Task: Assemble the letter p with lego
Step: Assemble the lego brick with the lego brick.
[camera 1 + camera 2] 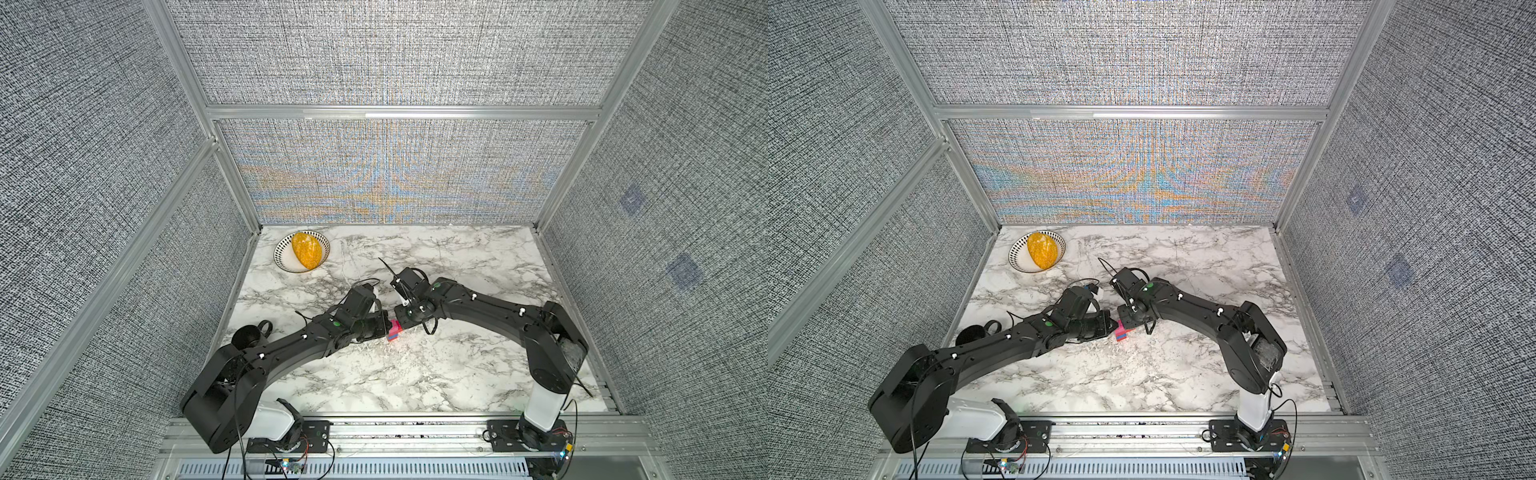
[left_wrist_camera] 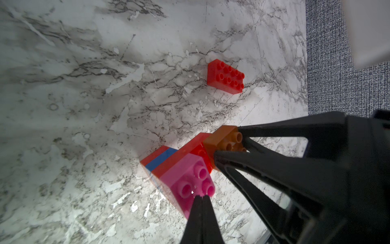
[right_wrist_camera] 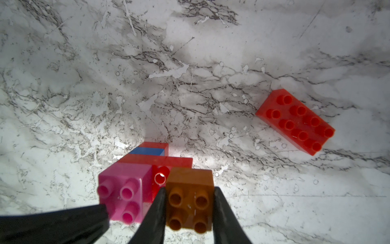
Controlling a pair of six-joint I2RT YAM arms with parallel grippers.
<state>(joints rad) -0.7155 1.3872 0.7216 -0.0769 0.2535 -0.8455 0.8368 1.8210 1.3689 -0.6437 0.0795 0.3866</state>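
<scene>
In both top views the small multicoloured cluster of studded plastic bricks (image 1: 395, 331), the part-built letter P, stands near the middle of the white marble-patterned table (image 1: 415, 374). It is half hidden where the left gripper (image 1: 384, 325) and right gripper (image 1: 402, 321) meet over it, so neither grip can be read there. The left wrist view shows the left gripper's fingers pressed together, tip touching the studded face of the pink square brick (image 2: 190, 179). It also shows a long red eight-stud brick (image 2: 225, 76) lying well apart, hidden from above. The right wrist view shows squarely the right gripper pinching the translucent orange square brick (image 3: 190, 209) by its sides, one red stud bare between it and the pink. Withdrawing without releasing that pinch would likely topple the cluster, and a sideways nudge from the left tip could shear the pink brick off.
</scene>
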